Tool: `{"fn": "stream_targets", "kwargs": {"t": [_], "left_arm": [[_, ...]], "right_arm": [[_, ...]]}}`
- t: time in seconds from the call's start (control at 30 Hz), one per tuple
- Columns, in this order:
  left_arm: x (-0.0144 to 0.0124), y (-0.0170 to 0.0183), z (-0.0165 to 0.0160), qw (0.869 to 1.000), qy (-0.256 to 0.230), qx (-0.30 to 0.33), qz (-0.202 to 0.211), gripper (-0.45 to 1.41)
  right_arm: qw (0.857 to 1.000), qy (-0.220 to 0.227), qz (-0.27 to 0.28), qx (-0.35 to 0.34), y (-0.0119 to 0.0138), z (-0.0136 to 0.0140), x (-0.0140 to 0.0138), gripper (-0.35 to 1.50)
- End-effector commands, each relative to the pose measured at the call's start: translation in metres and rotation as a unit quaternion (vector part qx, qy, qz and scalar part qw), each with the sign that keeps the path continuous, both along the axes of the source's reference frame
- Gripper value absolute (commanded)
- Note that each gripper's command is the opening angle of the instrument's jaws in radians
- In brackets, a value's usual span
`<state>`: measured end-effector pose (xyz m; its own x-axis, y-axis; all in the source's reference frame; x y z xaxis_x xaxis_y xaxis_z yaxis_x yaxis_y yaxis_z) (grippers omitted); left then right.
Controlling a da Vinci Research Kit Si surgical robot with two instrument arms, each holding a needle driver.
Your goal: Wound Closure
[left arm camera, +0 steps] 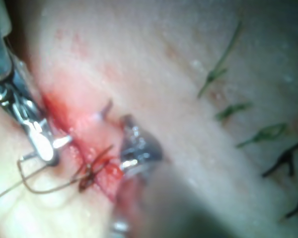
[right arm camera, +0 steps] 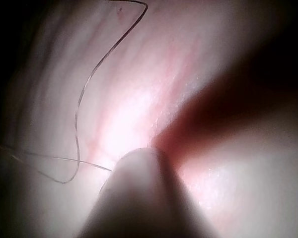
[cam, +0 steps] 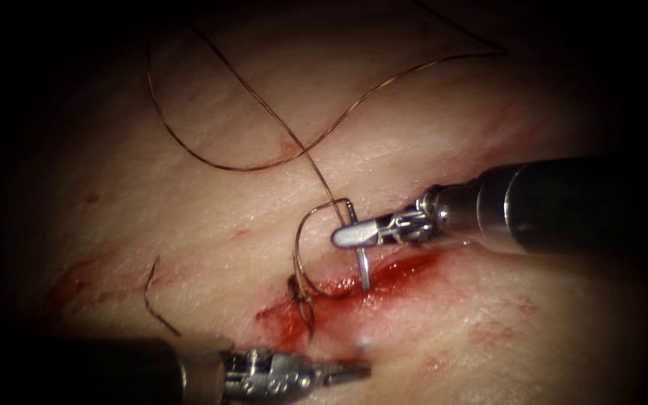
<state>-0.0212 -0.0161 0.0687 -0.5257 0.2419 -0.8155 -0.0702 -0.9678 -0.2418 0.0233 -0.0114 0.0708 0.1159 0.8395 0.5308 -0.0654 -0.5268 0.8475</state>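
The tissue [cam: 189,225] has a red, wet cut [cam: 399,271] running slantwise. My right tool [cam: 354,234] comes in from the right, jaws shut on the curved needle [cam: 361,262] near its tail end. The needle points down, and its lower end goes into the cut's upper left edge. A small pale glint [cam: 364,343] shows on the lower right side; I cannot tell whether it is the needle's point. Thread [cam: 299,247] arcs from the needle's tail to a knot [cam: 301,300] at the cut's left end. My left tool [cam: 350,370] lies below the cut, shut and holding nothing.
Long thread [cam: 211,161] loops over the tissue above the cut, and thread [right arm camera: 78,114] also lies on pale tissue in the right wrist view. A short cut thread end [cam: 151,296] lies left of the cut. Earlier dark stitches [left arm camera: 268,131] show in the left wrist view.
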Motion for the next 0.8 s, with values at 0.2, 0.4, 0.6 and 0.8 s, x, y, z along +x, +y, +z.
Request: {"fn": "stream_targets", "kwargs": {"t": [0.2, 0.4, 0.6, 0.8], "left_arm": [[-0.0005, -0.0006, 0.0005, 1.0, -0.001, 0.002, 0.001, -0.4], [-0.0005, -0.0005, 0.0006, 1.0, -0.001, 0.001, 0.001, -0.4], [-0.0005, -0.0005, 0.0006, 1.0, 0.0, 0.001, 0.001, -0.4], [-0.0005, -0.0005, 0.0006, 1.0, 0.0, 0.001, 0.0, -0.4]], "right_arm": [[1.0, 0.0, -0.002, 0.023, -0.0005, 0.0003, 0.0006, -0.35], [0.999, 0.005, -0.012, 0.052, -0.0018, -0.0002, 0.0006, -0.35], [0.996, 0.016, -0.037, 0.074, -0.0039, -0.0011, 0.0008, -0.35], [0.996, 0.018, -0.054, 0.076, -0.0054, -0.002, 0.0005, -0.35]]}}
